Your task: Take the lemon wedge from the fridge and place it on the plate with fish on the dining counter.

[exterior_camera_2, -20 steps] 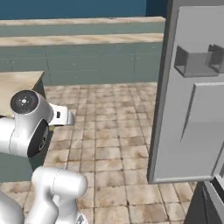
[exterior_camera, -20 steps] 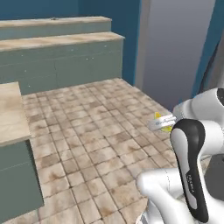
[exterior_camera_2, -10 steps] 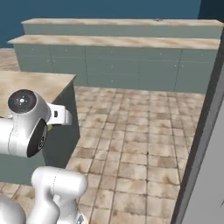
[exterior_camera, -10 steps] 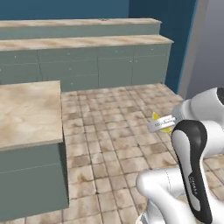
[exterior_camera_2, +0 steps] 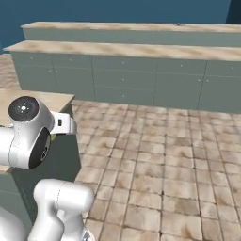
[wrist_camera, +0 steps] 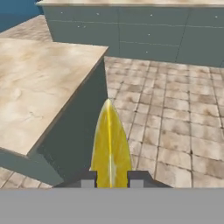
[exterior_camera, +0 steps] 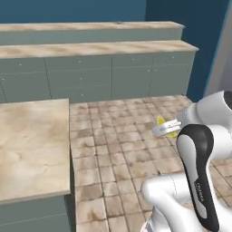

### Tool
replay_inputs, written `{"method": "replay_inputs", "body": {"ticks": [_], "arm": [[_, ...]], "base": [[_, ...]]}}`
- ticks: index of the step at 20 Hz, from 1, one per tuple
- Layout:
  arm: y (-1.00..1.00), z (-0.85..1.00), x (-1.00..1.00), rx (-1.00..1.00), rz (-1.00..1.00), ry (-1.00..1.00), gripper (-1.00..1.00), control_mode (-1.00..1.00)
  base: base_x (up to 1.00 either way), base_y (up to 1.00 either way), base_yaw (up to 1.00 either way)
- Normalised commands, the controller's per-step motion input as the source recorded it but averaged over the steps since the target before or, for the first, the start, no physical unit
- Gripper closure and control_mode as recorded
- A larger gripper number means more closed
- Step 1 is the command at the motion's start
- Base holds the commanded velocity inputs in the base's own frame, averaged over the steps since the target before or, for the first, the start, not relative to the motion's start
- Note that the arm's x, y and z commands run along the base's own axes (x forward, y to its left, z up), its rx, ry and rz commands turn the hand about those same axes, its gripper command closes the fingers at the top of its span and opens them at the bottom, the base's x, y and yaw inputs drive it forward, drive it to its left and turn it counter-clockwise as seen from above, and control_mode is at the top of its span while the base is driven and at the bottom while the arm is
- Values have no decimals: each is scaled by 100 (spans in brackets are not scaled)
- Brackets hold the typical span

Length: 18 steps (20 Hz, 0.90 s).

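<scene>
Mottled stone counter (wrist_camera: pixel 39 83), glossy curved lemon wedge (wrist_camera: pixel 110 146)

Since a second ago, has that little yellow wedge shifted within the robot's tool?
No. The lemon wedge sits clamped between the tool's fingertips just as before; beside the arm it holds its place, while the counters slid past because the base turned.

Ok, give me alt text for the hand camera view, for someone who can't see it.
A bright yellow lemon wedge stands clamped between the two dark fingers of the gripper, pointing ahead. Below and to the left lies a beige stone-topped counter with a grey-green front, with tiled floor and a long run of cabinets beyond.
</scene>
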Motion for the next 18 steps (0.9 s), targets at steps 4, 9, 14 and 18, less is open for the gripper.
{"method": "replay_inputs", "body": {"ticks": [4,9,14,18], "arm": [[0,0,0,0,0,0,100,100],[0,0,0,0,0,0,100,100],[0,0,0,0,0,0,100,100],[0,0,0,0,0,0,100,100]], "base": [[100,-7,0],[100,-43,0],[100,-11,2],[100,0,9]]}}
